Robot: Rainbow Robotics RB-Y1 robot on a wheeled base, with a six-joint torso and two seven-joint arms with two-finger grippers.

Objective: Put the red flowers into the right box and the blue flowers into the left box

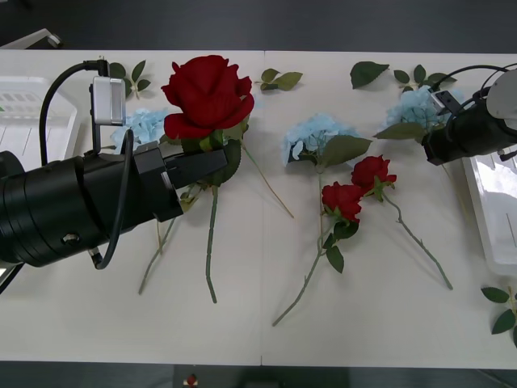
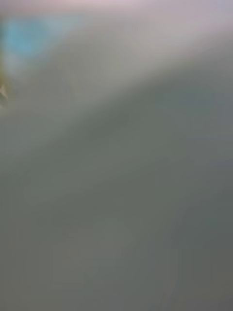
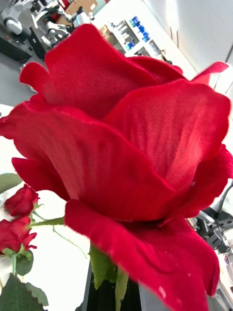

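White table [image 1: 242,339] is strewn with flowers. One rose [image 1: 208,95] is clamped below its bloom by the left gripper [image 1: 198,162], lifted for carrying rightward. Right gripper's [image 1: 428,145] grip cannot be told.

Showing deep red in the roses [image 1: 208,95], pale blue in the flower heads [image 1: 317,134], white across bench [image 1: 242,331] and ribbed tray [image 1: 32,113].

Thick black cylindrical arms, looped black cables, small grey wrist camera box [image 1: 108,100].
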